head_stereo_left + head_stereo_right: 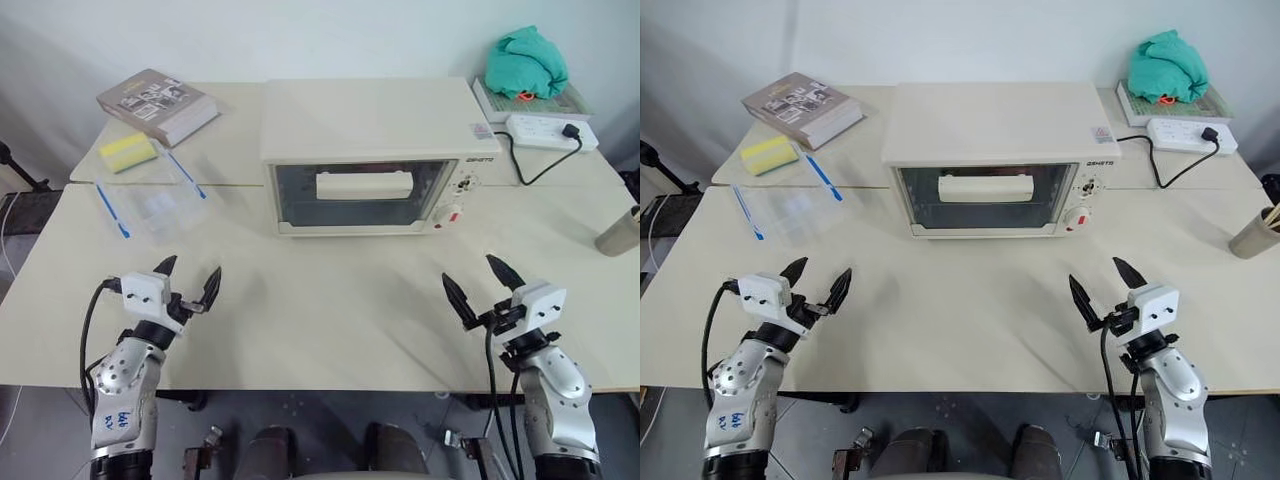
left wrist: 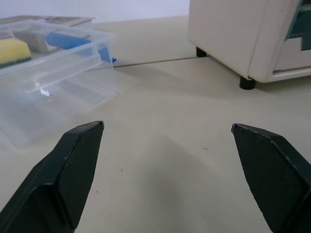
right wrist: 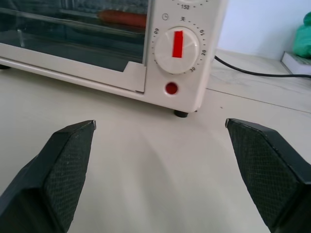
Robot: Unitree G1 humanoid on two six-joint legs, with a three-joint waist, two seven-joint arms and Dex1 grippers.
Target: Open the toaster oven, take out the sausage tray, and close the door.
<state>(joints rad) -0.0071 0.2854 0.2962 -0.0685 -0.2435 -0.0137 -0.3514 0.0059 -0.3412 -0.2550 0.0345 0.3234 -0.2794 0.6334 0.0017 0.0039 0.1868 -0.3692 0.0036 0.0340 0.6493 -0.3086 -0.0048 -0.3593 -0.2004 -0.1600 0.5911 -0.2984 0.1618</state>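
My left gripper (image 1: 188, 283) and right gripper (image 1: 482, 282) hover spread and empty over the bench (image 1: 330, 310), ready because the door (image 1: 355, 194) is shut.

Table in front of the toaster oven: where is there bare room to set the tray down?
The widest bare patch of table lies between the toaster oven and the two open grippers, left gripper and right gripper. Right of the oven it stays bare up to the cup. The far left is crowded: clear plastic container, sponge, book.
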